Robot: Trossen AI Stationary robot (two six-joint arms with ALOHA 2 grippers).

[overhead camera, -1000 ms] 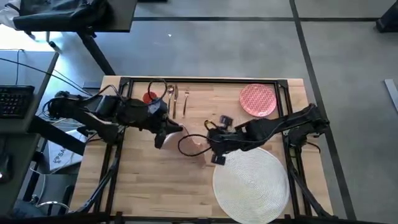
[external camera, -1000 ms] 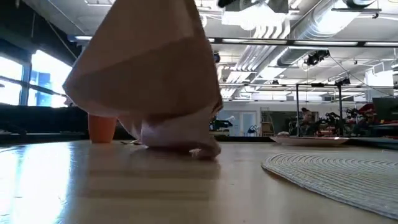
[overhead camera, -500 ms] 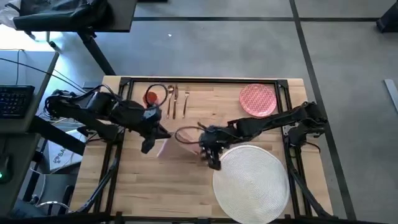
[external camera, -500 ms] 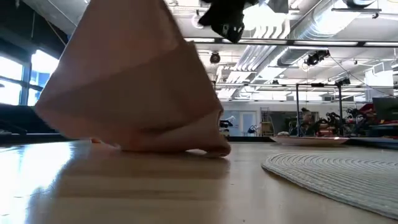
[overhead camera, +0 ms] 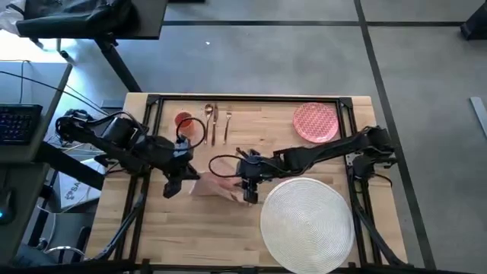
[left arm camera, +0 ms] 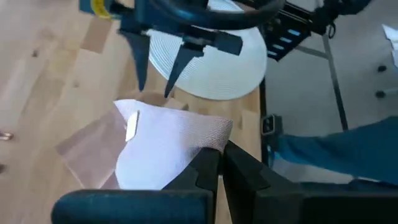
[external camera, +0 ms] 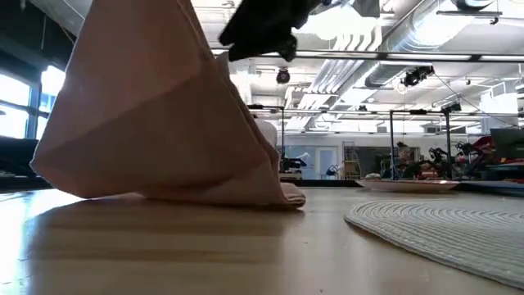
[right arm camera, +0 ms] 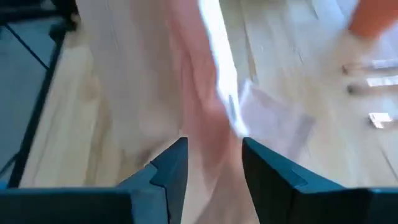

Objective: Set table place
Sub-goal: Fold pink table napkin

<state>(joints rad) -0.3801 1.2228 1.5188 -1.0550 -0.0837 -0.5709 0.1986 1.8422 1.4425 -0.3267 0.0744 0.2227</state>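
The beige-pink napkin (overhead camera: 215, 185) lies left of the round white placemat (overhead camera: 308, 221) on the table (overhead camera: 228, 236). In the low view the napkin (external camera: 164, 131) stands up like a tent with its lower edge on the wood. My left gripper (overhead camera: 173, 185) is at its left side, shut on it. My right gripper (overhead camera: 247, 186) is at its right side and open, with a raised fold of napkin (right arm camera: 211, 112) between the fingers. The pink plate (overhead camera: 316, 122), the orange-red cup (overhead camera: 183, 120) and the gold cutlery (overhead camera: 217, 123) lie at the far edge. My left gripper pinches an edge of the napkin near a corner (left arm camera: 212, 144) between its two fingers. It comes slanting down from the table's left. The napkin rises to the fingers and its lower part rests spread on the table. My right gripper's fingers (right arm camera: 168, 168) flank a fold; whether they touch it I cannot tell.
The black frame rails (overhead camera: 144, 190) run along both sides of the table. A dark desk with a keyboard (overhead camera: 19, 125) stands off the left edge. Bare wood lies near the front left corner (overhead camera: 190, 236).
Both grippers have gone toward the table's left edge, the left one also toward the near edge. The napkin has been drawn left with them. Its peak has shifted left and its lower part has spread out wider on the wood.
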